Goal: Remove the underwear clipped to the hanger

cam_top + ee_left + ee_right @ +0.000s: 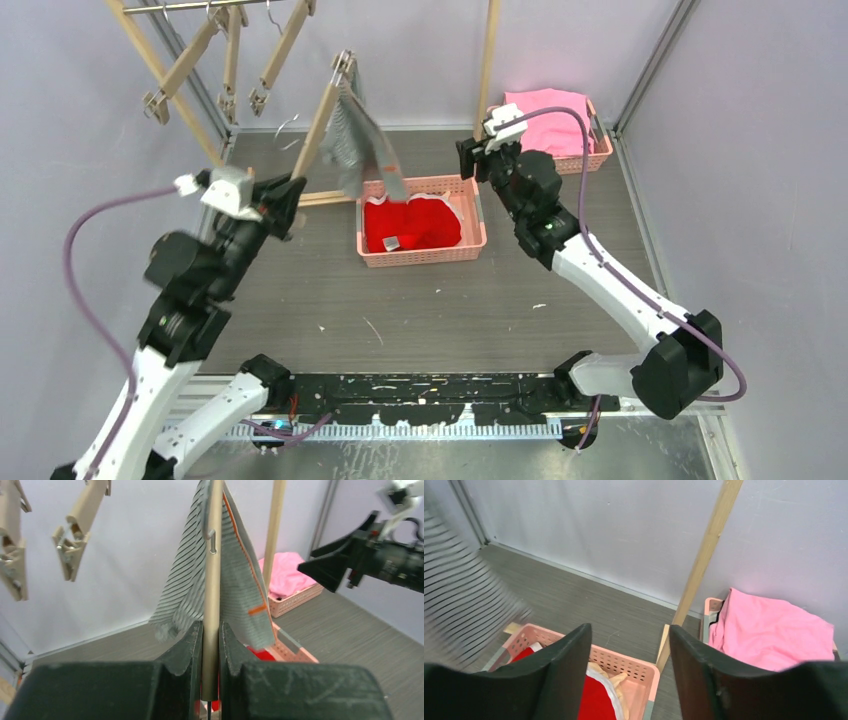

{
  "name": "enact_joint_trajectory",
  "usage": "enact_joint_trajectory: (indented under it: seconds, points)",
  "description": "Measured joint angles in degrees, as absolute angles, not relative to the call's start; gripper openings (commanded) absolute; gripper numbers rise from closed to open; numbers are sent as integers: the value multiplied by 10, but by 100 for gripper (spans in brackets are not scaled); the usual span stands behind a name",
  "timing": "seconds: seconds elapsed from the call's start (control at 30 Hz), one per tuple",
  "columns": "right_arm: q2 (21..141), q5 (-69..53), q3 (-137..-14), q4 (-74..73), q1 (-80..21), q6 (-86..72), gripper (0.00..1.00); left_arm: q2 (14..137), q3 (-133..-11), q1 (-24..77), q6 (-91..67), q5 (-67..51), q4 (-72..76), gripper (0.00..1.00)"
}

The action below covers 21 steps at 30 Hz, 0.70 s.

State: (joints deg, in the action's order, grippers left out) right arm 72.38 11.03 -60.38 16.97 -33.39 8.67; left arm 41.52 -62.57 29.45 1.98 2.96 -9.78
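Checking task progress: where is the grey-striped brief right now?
In the top view the grey-striped brief hangs clipped to a wooden hanger arm, centre-left, just above the left end of the pink basket holding the red brief.

The left gripper (210,647) pinches the hanger bar (215,590); the right gripper (630,635) hovers, jaws apart.

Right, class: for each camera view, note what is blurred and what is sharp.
Top external: the striped briefs smear at their lower edge, while the pink basket is crisp. Left wrist: the briefs' stripes read sharp, with no streaking. Right wrist: the briefs streak into blur at the left; the pink cloth is clear.
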Motion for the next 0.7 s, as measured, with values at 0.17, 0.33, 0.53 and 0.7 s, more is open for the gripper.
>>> enact_joint_trajectory:
  seconds: [0.17,0.33,0.53,0.7]
  points:
    - [724,34,-669,98,-309,73,78,320,-593,295,14,9,-109,0]
    - [723,-56,-712,63,-309,64,78,308,-578,295,9,-40,-141,0]
    - [695,-147,-712,23,-309,67,86,263,-540,295,1,-90,-209,0]
    - [658,-246,-749,-27,-309,87,88,220,-530,295,-11,-125,-244,0]
